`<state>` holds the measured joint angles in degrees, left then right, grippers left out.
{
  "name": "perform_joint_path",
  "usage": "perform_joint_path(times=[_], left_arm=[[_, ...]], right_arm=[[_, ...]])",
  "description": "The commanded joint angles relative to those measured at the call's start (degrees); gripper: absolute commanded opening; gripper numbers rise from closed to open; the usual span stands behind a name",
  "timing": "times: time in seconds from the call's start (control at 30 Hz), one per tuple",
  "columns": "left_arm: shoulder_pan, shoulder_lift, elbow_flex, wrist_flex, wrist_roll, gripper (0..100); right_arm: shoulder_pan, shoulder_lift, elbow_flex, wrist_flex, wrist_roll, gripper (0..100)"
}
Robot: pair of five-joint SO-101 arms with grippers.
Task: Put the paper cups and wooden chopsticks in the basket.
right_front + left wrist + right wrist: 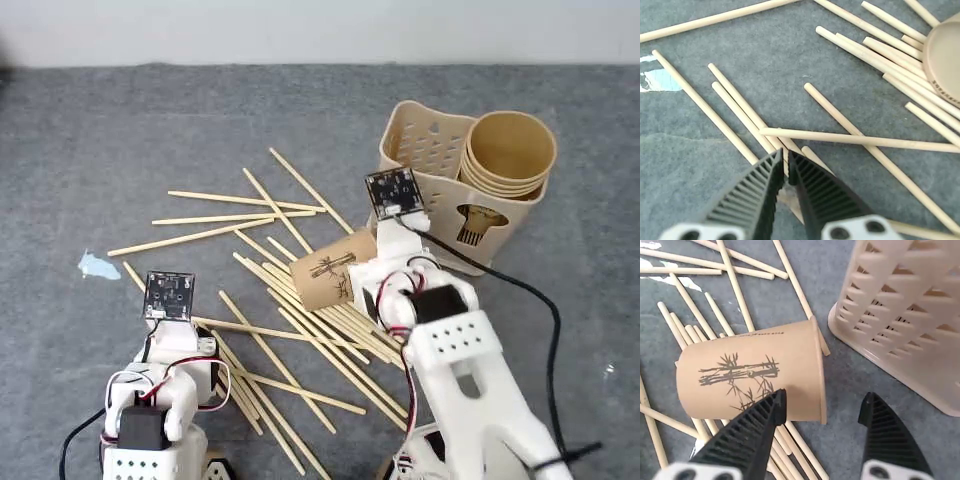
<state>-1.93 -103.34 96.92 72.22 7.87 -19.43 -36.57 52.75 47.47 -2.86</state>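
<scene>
Underneath everything, the grey-felted desk. At its far right, upright, the basket, already loaded in one half with a nested stack of paper cups, mouths up, leaving the other half free for more.

Just beside the basket's near wall, one loose cup, tipped on its side over a bed of sticks, mouth turned toward the basket. Probably the piece in hand. Above it, the right gripper, spread wide: one finger over the cup's wall by the rim, the other past the rim above bare felt. Seemingly set so as to pinch the rim wall.

Fanned and crossed over the middle of the desk, the wooden chopsticks, none yet in the basket. Low over a crossing of these, the left gripper, jaws drawn to a slit. Grip on a stick or not: impossible to tell.

Off to the left, a small blue scrap.
</scene>
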Motion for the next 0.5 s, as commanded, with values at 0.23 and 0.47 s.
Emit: perform_joint_path(times=[0.23,0.47], left_arm=[[0.18,-0.97,-0.48,0.18,0.62,1],[0.18,-0.97,-0.48,0.18,0.62,1]], right_arm=[[-3.03,8.04,-6.68,1.01,-0.53,14.4],[-9.27,7.96,-12.57,8.66,-0.44,10.4]])
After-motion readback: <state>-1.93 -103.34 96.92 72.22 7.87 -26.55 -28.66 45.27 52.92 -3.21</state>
